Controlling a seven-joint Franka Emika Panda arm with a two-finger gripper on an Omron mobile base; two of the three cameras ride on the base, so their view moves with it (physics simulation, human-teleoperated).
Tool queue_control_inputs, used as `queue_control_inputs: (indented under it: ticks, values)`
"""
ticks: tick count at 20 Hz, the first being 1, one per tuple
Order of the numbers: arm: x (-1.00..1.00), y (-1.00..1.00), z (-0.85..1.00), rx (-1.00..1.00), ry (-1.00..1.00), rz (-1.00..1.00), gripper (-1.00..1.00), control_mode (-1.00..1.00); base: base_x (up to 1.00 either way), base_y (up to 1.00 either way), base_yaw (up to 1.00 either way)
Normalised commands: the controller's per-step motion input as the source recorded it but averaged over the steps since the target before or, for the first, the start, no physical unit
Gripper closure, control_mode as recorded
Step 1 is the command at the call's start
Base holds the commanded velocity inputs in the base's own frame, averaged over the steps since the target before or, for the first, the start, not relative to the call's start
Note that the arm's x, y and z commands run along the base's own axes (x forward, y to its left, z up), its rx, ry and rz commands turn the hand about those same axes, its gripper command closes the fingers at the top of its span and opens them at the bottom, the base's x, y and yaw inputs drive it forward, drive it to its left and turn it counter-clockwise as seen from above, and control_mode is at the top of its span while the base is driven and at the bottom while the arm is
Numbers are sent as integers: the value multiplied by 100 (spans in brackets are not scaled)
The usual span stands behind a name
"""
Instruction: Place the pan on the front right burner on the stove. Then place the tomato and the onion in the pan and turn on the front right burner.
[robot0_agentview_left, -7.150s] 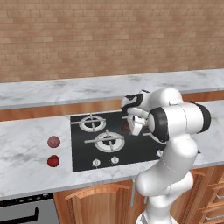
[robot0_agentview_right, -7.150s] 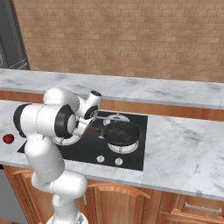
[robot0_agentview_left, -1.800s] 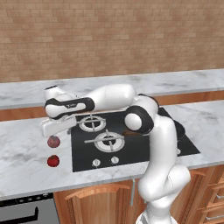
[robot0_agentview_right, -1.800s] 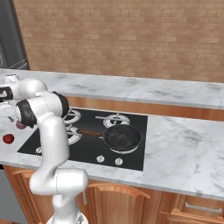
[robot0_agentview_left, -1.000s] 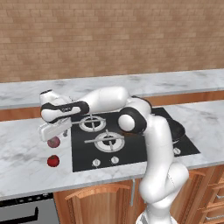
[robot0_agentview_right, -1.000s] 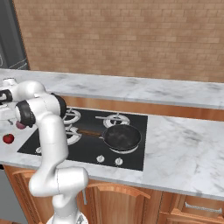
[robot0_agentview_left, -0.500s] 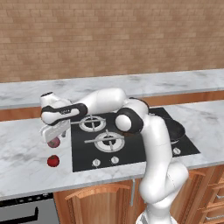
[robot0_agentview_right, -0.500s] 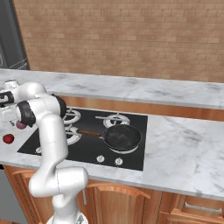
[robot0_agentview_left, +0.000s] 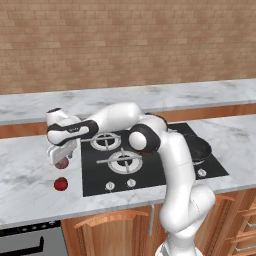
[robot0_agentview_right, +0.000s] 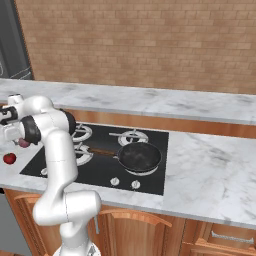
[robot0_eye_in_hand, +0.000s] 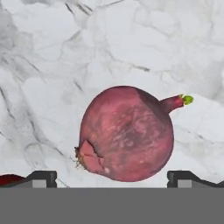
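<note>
Lowering since earlier, spread gripper (robot0_eye_in_hand: 111, 178) now above onion (robot0_eye_in_hand: 127, 133); tomato (robot0_agentview_left: 60, 184) waiting at 6 o'clock; pan (robot0_agentview_right: 138, 156) already on burner.

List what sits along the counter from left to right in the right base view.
tomato → onion → pan

Onion (robot0_eye_in_hand: 127, 133): dull maroon-pink w/ green sprout tip. Tomato (robot0_agentview_left: 60, 184): glossy red. Counter (robot0_eye_in_hand: 109, 48): white marble, grey veins. Stove (robot0_agentview_right: 107, 150) black; pan (robot0_agentview_right: 139, 156) black, brown handle. Brick wall (robot0_agentview_left: 125, 45) tan-brown.
</note>
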Motion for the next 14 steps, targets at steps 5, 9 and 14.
queue_control_inputs:
  ticks: [5,9,14]
  values:
    - [11,5,-14,5,0,9,-100,-100,0,0,0]
    - [14,8,-9,6,0,8,-100,-100,0,0,0]
    - [3,3,-14,4,0,5,100,-100,0,0,0]
